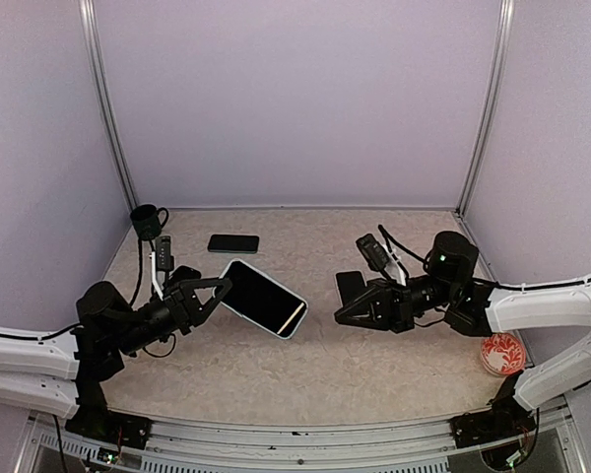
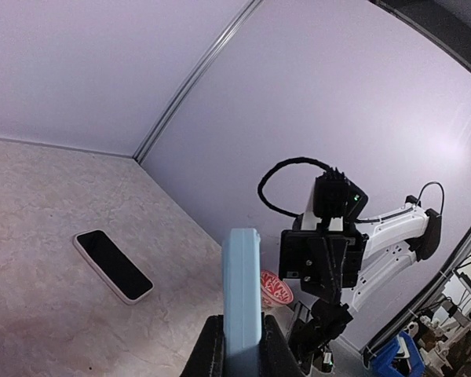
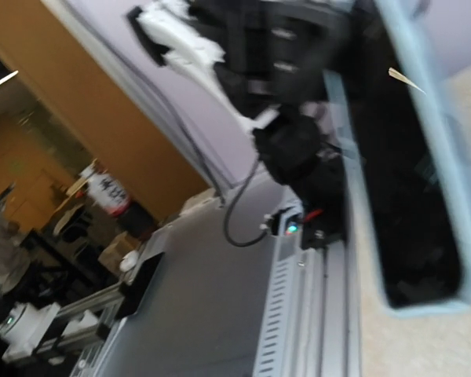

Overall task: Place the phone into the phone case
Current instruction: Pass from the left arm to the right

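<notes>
Top external view: the left hand (image 1: 209,294) pinches the pale-blue rectangular phone case (image 1: 264,298), its long axis pointing toward the right hand (image 1: 347,313), pressed together and empty. The black phone (image 1: 233,243) lies on the tabletop beyond the left hand, nearer it.

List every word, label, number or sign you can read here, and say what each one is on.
None can be read.
Red-and-white round item by the right arm: patterned, any lettering too small to tell.
White container beyond the table, right wrist view: dark marking, too blurred.
Phone case and phone: no text visible.
</notes>
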Motion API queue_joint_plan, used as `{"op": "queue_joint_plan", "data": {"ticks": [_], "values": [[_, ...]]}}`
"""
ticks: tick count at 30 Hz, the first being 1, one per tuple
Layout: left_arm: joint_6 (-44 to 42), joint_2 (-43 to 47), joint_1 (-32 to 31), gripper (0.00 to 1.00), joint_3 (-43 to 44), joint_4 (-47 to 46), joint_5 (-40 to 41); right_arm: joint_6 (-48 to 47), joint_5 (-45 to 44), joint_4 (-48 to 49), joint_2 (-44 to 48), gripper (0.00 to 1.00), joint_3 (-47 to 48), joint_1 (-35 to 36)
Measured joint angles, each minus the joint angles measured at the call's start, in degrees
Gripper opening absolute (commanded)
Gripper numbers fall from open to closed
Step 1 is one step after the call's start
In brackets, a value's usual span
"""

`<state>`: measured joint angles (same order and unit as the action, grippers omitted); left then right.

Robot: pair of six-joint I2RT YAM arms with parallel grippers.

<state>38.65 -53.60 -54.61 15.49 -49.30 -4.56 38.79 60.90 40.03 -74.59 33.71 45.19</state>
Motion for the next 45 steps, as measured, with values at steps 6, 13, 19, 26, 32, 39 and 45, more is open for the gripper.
{"op": "queue_joint_plan", "data": {"ticks": [6,13,19,26,32,39,45], "values": [[-0.1,0.0,0.2,0.0,-0.7,1.8,1.0,-0.5,1.7,-0.3,1.1,0.27,0.0,0.0],[0.6,0.2,0.1,0.0,-1.8,0.4,2.9,-4.6,-8.0,-9.8,-0.6,0.54,2.1,0.0],[2.4,-0.4,-1.7,0.0,-4.4,-2.7,9.2,-0.5,-16.7,-8.7,-3.9,0.57,1.4,0.3],[3.3,-4.6,-2.0,0.0,-4.1,-3.9,11.3,0.7,-20.3,-9.5,-7.0,0.58,2.1,0.5],[2.0,-8.7,-0.7,0.0,4.7,3.2,2.4,-9.7,-21.4,-23.3,-7.3,0.58,11.5,0.5],[0.4,-13.2,0.3,0.0,11.7,8.5,-9.6,-20.1,-18.9,-32.0,-7.9,0.57,17.7,0.6],[-0.4,-17.5,0.6,0.0,14.6,12.1,-17.4,-23.1,-12.0,-33.1,-9.7,0.36,16.9,1.6]]}}
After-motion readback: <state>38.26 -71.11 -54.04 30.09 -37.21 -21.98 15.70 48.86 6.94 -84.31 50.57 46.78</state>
